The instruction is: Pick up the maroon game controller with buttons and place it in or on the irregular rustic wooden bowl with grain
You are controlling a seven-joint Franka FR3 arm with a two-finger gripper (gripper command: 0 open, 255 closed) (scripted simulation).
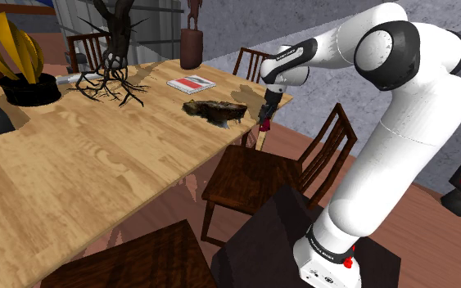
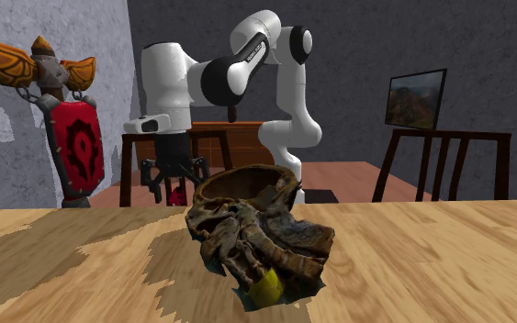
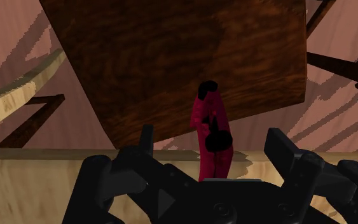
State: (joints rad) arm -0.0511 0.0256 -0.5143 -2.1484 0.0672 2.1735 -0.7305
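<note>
Maroon game controller (image 3: 212, 127) stood between the two black fingers (image 3: 147, 143) of the gripper (image 3: 213, 145). A gap showed on each side of it, so the jaws were released and grasped nothing. In the wrist view its lower end lay against the light wood of the table (image 3: 37, 184), and the rest of it was seen in front of a dark brown chair (image 3: 171, 57) seat below. I could not tell whether it rested on the table edge or hung past it.

In the shoulder view the gripper (image 1: 265, 114) was at the table (image 1: 97, 180) edge, close to the far corner, with the controller (image 1: 263, 124) just under it. The wooden bowl (image 1: 214, 110), dark and irregular, sat on the table just beside the gripper, toward that view's left. A red and white booklet (image 1: 192, 83) lay further behind it.

In the second exterior view the bowl (image 2: 256, 229) was in front, and the gripper (image 2: 175, 179) was behind it with its fingers spread above the controller (image 2: 178, 194).
</note>
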